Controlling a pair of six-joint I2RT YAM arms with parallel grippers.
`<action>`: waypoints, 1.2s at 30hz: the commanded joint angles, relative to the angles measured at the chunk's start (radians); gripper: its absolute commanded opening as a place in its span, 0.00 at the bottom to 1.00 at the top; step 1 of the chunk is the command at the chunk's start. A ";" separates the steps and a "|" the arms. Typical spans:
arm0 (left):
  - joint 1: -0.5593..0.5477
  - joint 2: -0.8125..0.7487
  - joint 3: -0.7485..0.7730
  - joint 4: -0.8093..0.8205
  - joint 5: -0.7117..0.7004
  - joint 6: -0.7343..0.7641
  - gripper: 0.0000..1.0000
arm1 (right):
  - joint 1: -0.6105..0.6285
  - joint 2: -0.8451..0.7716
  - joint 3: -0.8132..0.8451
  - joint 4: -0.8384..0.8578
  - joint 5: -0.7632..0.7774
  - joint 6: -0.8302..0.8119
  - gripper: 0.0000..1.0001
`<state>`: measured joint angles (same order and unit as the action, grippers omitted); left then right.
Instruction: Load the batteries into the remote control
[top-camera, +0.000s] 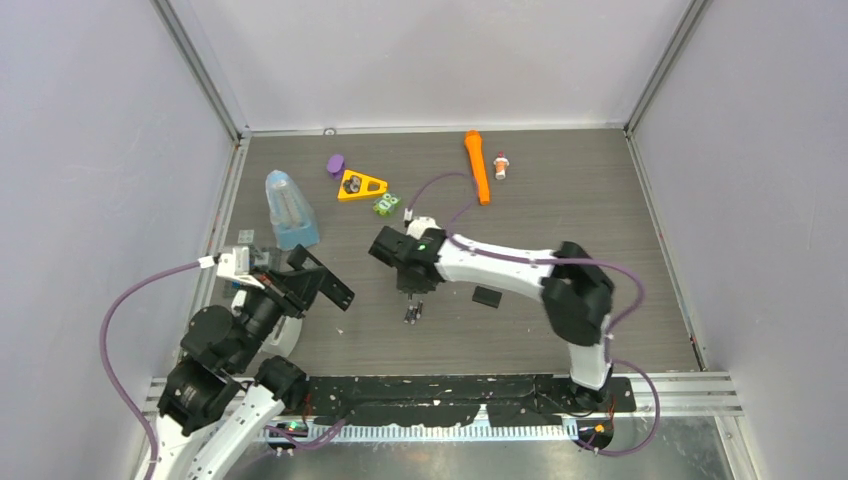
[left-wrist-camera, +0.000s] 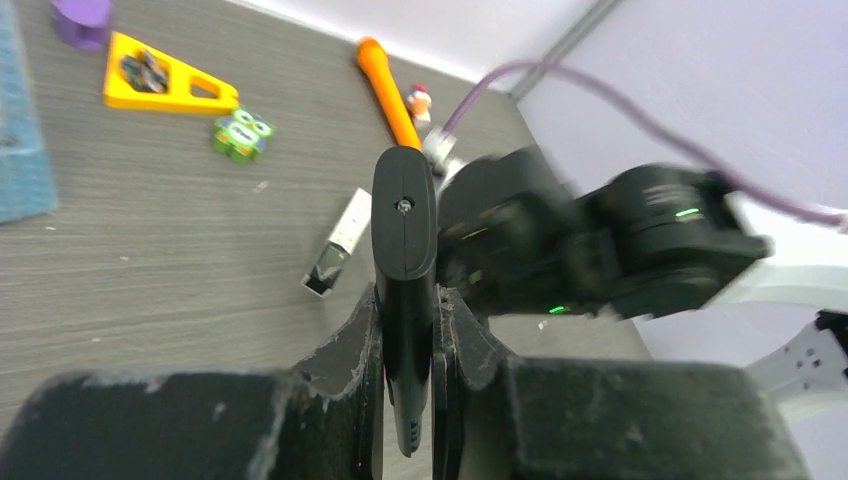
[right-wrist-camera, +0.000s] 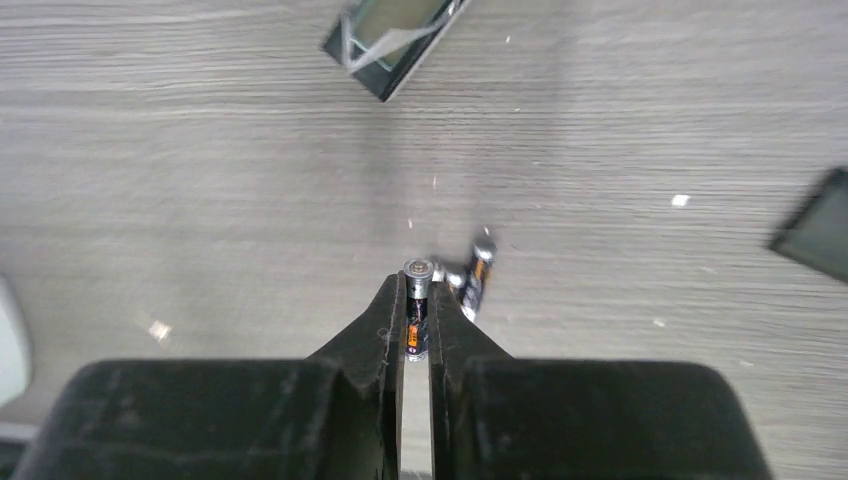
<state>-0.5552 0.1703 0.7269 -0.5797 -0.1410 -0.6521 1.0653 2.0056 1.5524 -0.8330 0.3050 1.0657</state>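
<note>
A slim dark bar, the remote control (left-wrist-camera: 404, 215), stands on edge between the fingers of my left gripper (left-wrist-camera: 405, 305), which is shut on it. From above, the remote control (top-camera: 330, 285) sticks out from the left gripper (top-camera: 288, 283) at the table's left. Over the middle of the table my right gripper (right-wrist-camera: 417, 292) is shut on one battery (right-wrist-camera: 416, 270), silver tip pointing toward the camera. Another battery (right-wrist-camera: 478, 282) lies on the table just right of the fingers. The loose batteries (top-camera: 412, 314) lie just below the right gripper (top-camera: 407, 288) in the top view.
A small black flat piece (top-camera: 487, 295) lies right of the batteries. A short silver block (left-wrist-camera: 338, 245) rests near the right arm. Behind are a green toy (top-camera: 385, 204), yellow wedge (top-camera: 361, 186), purple piece (top-camera: 335, 163), orange stick (top-camera: 477, 165) and blue bottle (top-camera: 288, 208).
</note>
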 joint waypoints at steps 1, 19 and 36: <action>0.000 0.089 -0.045 0.165 0.210 -0.049 0.00 | 0.000 -0.329 -0.094 0.140 0.151 -0.202 0.05; 0.002 0.467 -0.071 0.799 0.613 -0.380 0.00 | 0.045 -1.090 -0.512 0.665 -0.265 -0.725 0.07; 0.002 0.503 -0.042 0.835 0.701 -0.519 0.00 | 0.189 -0.925 -0.357 0.581 -0.175 -0.864 0.11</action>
<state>-0.5552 0.6857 0.6479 0.2054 0.5350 -1.1271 1.2327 1.0676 1.1549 -0.2588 0.0669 0.2501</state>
